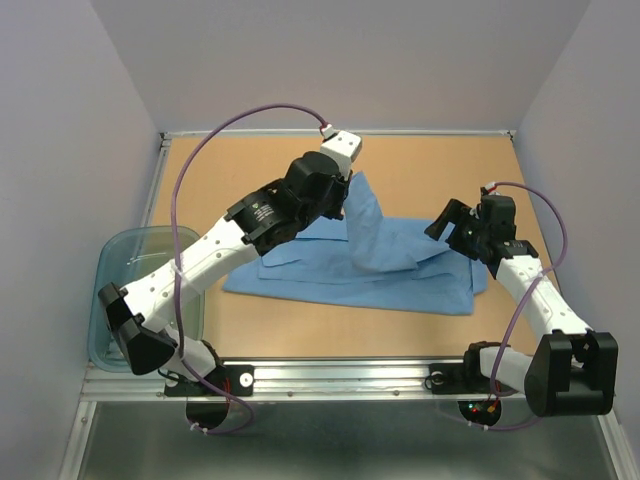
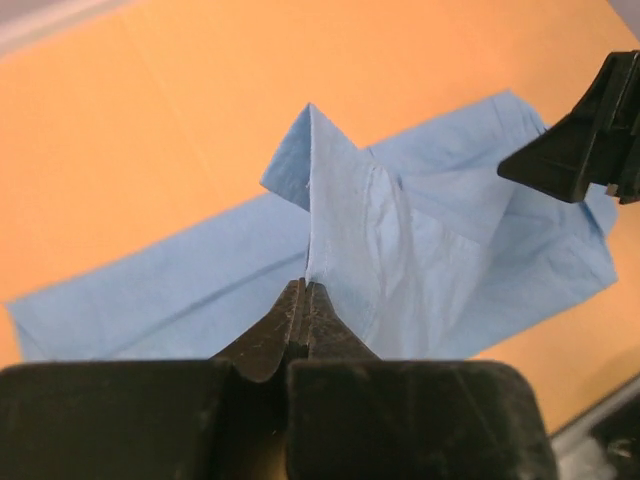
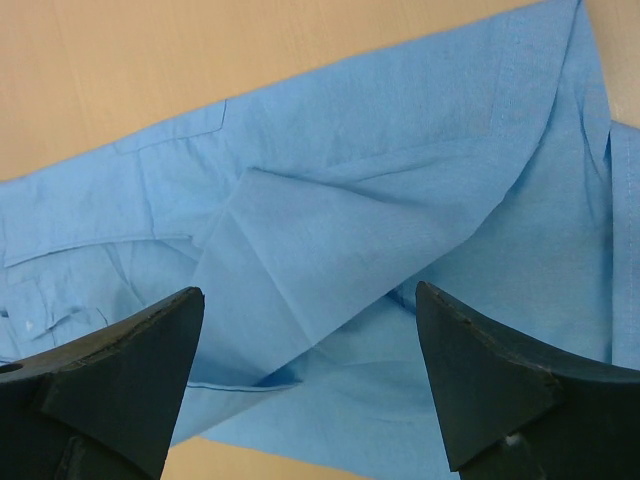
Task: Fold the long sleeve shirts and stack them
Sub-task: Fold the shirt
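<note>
Blue shirt [image 1: 400,278] lies spread, one fold clenched in the left hand [image 2: 307,286], right hand [image 3: 308,290] released above it.

A bench [image 1: 420,170] with a flat, tan, wood-toned top fills the middle of the top view. Plain pale lavender-grey walls close it in on three sides: a back wall [image 1: 340,60], a left wall [image 1: 60,150] and a right wall [image 1: 590,120]. In this view the side walls slant outward toward the camera. A thin metal strip [image 1: 420,131] edges the bench at the back wall. A silvery rail [image 1: 340,375] runs along the near edge, with a dull grey surface [image 1: 350,445] below it. The light is soft and even, casting only faint shadows.
</note>
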